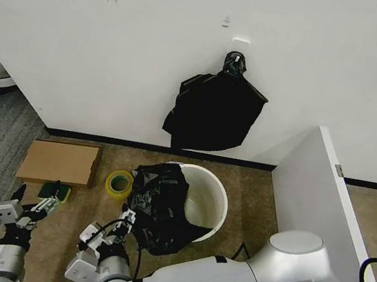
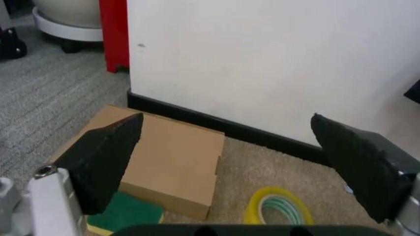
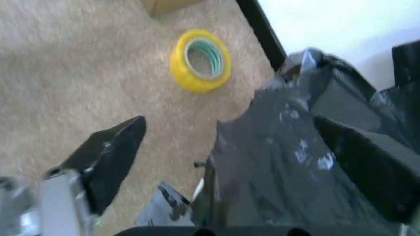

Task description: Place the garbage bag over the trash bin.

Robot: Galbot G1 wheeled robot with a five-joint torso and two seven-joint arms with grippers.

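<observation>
Beige carpet by the white wall: the garbage bag (image 1: 160,207) drapes over the near rim of the trash bin (image 1: 210,197), only half covering it. Right gripper (image 1: 117,228), jaws apart, hangs beside the bag; left gripper (image 1: 30,208), also spread, waits by the cardboard box (image 1: 59,162).

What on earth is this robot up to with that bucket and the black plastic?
It is lining a trash bin, a white bucket on the carpet, with a black garbage bag. The bag is draped over the bin's near-left rim and hangs down outside; the rest of the rim is bare. The right gripper is open right beside the bag, holding nothing. The left gripper is open and idle further left, near a cardboard box and a yellow tape roll.
</observation>
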